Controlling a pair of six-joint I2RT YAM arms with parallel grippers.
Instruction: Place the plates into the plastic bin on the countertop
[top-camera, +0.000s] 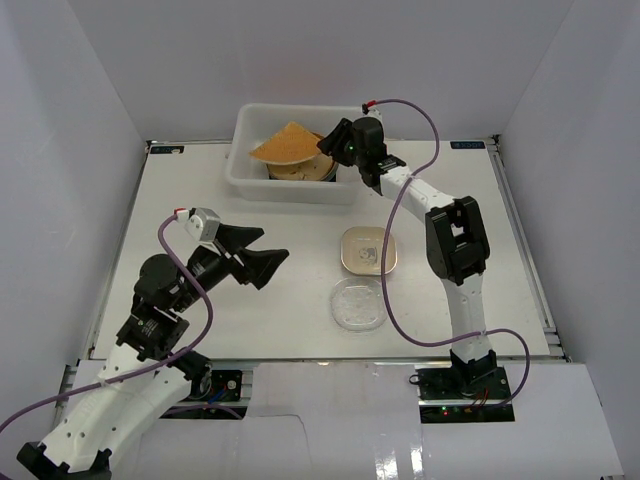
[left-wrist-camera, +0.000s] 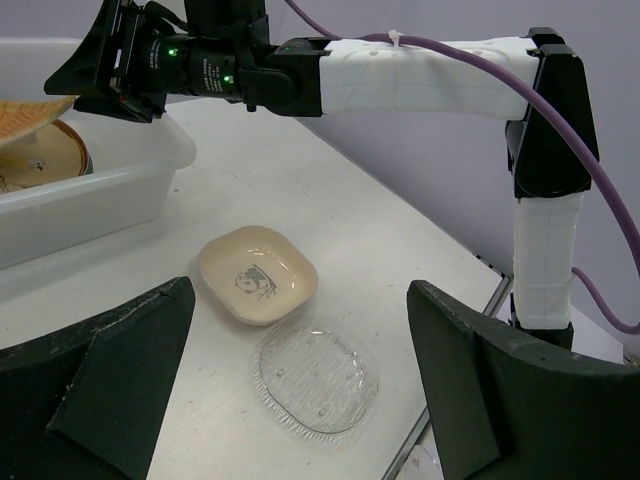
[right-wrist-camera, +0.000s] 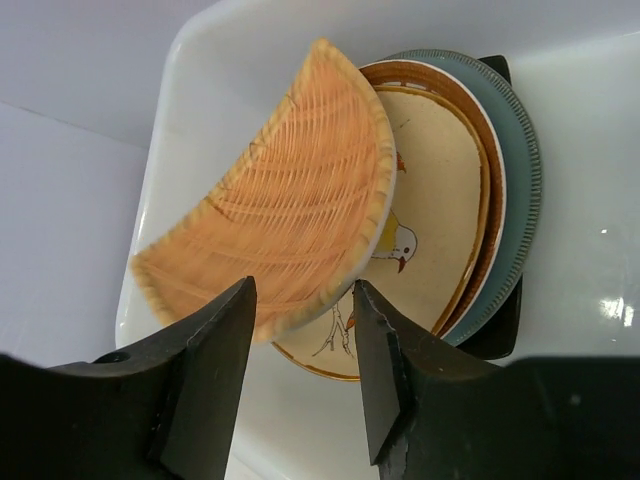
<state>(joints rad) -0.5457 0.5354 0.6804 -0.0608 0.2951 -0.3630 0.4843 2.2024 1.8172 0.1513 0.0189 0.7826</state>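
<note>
The plastic bin (top-camera: 345, 187) stands at the back of the countertop (top-camera: 290, 300). In it lies a stack: a cream bird plate (right-wrist-camera: 440, 190), a brown-rimmed plate (right-wrist-camera: 494, 210), a blue-green round plate (right-wrist-camera: 526, 170) and a black-rimmed dish (right-wrist-camera: 500, 325) underneath. A tan fan-shaped plate (right-wrist-camera: 285, 215) is tilted over the stack and looks blurred. My right gripper (right-wrist-camera: 302, 292) is open above the bin, its jaws apart on either side of the fan plate's rim. My left gripper (left-wrist-camera: 300, 290) is open and empty, hovering left of the cream squarish bowl (left-wrist-camera: 257, 274) and the clear glass plate (left-wrist-camera: 318, 373).
The bowl (top-camera: 367, 250) and the glass plate (top-camera: 358, 303) lie one behind the other right of centre, near the right arm's upright link (top-camera: 455, 240). A purple cable (top-camera: 395, 300) loops over them. White walls enclose the table on three sides.
</note>
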